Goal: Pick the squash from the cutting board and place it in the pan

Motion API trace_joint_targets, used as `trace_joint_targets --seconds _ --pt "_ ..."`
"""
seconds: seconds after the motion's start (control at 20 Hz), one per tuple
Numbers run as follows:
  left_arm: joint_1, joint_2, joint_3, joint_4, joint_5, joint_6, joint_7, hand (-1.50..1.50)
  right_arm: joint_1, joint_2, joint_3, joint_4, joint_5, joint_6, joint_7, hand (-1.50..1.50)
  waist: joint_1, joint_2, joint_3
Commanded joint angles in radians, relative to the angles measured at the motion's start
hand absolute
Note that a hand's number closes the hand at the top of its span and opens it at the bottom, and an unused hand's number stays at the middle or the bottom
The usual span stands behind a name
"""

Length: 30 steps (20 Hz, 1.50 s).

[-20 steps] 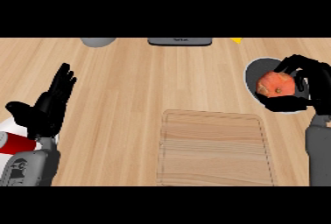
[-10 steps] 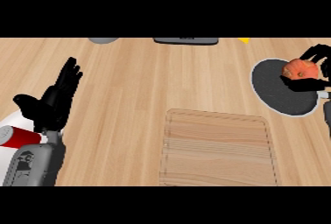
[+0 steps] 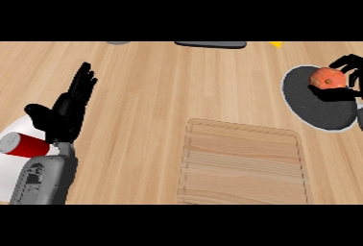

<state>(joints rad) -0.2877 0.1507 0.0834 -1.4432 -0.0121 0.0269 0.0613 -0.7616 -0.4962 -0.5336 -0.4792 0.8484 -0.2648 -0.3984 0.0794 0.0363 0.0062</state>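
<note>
The orange squash (image 3: 325, 77) is over the upper part of the dark round pan (image 3: 319, 105) at the right edge of the head view. My right hand (image 3: 345, 82) curls round the squash, with the thumb below it and the fingers behind it. I cannot tell whether the squash touches the pan's bottom. The wooden cutting board (image 3: 243, 163) lies bare at the lower middle. My left hand (image 3: 65, 112) rests open at the left, fingers up.
A white plate (image 3: 17, 139) holding a red can (image 3: 24, 145) sits at the left edge, partly behind my left forearm. A dark flat object (image 3: 211, 44), a grey item (image 3: 118, 43) and a yellow bit (image 3: 276, 44) line the counter's far edge.
The whole view has shifted right, so the pan and right hand now sit closer to the picture's edge. My right hand still holds the squash over the pan. The left hand keeps its pose.
</note>
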Motion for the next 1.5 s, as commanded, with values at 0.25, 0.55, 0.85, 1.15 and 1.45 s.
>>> trace_joint_targets --seconds 0.25,0.55,0.85,1.15,1.45 --pt "-0.031 -0.015 -0.019 -0.014 -0.012 0.015 0.037 0.0 -0.031 -0.024 -0.049 0.237 -0.067 0.241 -0.081 -1.5 0.012 0.005 0.004" --pt "0.011 -0.031 -0.021 -0.03 -0.018 0.032 0.015 0.0 -0.033 -0.057 -0.13 0.24 -0.146 0.222 -0.226 -1.5 -0.004 -0.003 0.003" --pt "0.041 0.005 0.021 -0.019 0.006 0.008 -0.006 0.0 0.002 -0.087 -0.266 0.27 -0.297 0.333 -0.34 -1.5 -0.037 -0.017 -0.001" --pt "0.008 0.05 0.055 -0.02 0.022 -0.007 0.045 0.0 0.07 -0.246 -0.287 0.317 -0.345 0.692 -0.41 -1.5 -0.055 -0.022 -0.001" --pt "0.061 0.015 0.033 -0.041 0.006 0.011 0.016 0.0 0.177 -0.296 -0.255 0.274 -0.366 0.833 -0.504 -1.5 -0.066 -0.031 -0.004"
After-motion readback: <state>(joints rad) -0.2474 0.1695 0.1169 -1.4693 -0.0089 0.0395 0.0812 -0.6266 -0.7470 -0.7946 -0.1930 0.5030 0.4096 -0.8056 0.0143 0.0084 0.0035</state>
